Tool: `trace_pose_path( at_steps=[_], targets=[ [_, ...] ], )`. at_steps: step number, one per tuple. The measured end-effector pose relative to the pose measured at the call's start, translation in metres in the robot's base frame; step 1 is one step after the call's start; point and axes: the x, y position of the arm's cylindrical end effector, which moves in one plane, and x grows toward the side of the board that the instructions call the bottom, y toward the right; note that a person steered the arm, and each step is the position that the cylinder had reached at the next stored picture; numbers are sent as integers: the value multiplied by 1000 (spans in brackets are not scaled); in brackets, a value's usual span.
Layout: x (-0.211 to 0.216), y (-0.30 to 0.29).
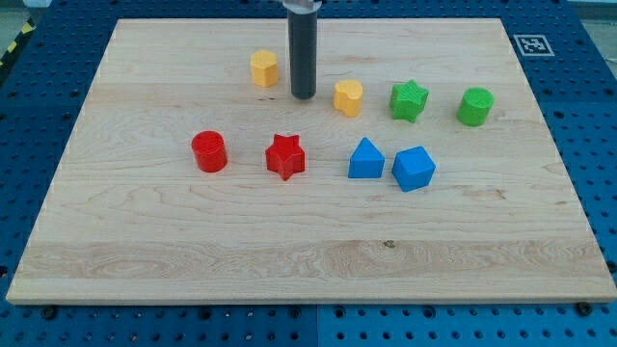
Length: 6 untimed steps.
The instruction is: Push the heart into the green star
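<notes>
While the small yellow plastic heart (348,97) is sitting on the wooden desk (289,251) just left of the green plastic star (408,100), my tip (303,95) is resting near the heart's left, grasping nothing.

Bright, even overhead light covers the board (308,241); the wood looks pale and slightly washed toward the far edge. Shadows are soft and short, hugging each block's base, as under the red star (285,156). The rod (303,58) shows a faint sheen. Focus is sharp from corner to corner, with no obvious distortion.
</notes>
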Motion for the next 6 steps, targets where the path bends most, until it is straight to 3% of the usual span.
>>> trace_pose_path(
  at_steps=[1,4,6],
  targets=[
    [8,2],
    [11,105],
    [11,116]
  ],
)
